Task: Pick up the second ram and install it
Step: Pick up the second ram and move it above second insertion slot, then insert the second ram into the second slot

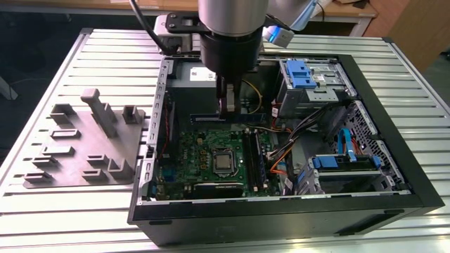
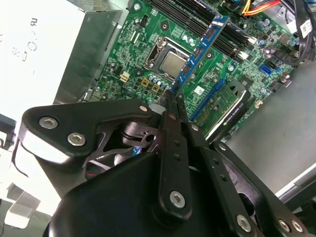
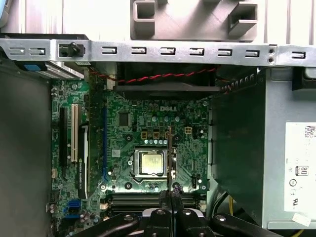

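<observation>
Gripper [image 2: 173, 96] closed tightly on the second ram [image 2: 200, 52].
In the exterior view it hung inside the open computer case [image 1: 393, 132], above the green motherboard [image 1: 200, 153], at 12 o'clock from the silver chip [image 1: 223, 161].

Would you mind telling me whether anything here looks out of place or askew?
Nothing looks damaged or spilled, but the second ram, shut in the gripper above the motherboard, lies crosswise to the memory slots rather than along them.
</observation>
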You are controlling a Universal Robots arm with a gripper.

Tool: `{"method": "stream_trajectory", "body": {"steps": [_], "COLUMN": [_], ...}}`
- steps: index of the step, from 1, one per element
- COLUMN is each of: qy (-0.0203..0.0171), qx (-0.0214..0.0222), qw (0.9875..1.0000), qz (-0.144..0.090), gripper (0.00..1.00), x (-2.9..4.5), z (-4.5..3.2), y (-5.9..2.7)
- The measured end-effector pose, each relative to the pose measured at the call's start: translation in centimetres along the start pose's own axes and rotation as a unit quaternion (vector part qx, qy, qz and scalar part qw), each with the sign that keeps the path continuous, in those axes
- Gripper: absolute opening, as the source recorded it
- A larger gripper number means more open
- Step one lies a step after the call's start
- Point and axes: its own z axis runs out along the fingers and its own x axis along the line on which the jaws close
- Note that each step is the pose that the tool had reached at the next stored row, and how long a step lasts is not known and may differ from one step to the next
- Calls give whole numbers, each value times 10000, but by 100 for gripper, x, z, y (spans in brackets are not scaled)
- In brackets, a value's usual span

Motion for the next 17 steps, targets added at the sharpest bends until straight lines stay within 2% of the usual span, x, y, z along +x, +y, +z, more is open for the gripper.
{"method": "stream_trajectory", "body": {"steps": [17], "qy": [1], "qx": [2], "qw": [10000], "qz": [57], "gripper": [11], "x": [0], "z": [14], "y": [-1]}}
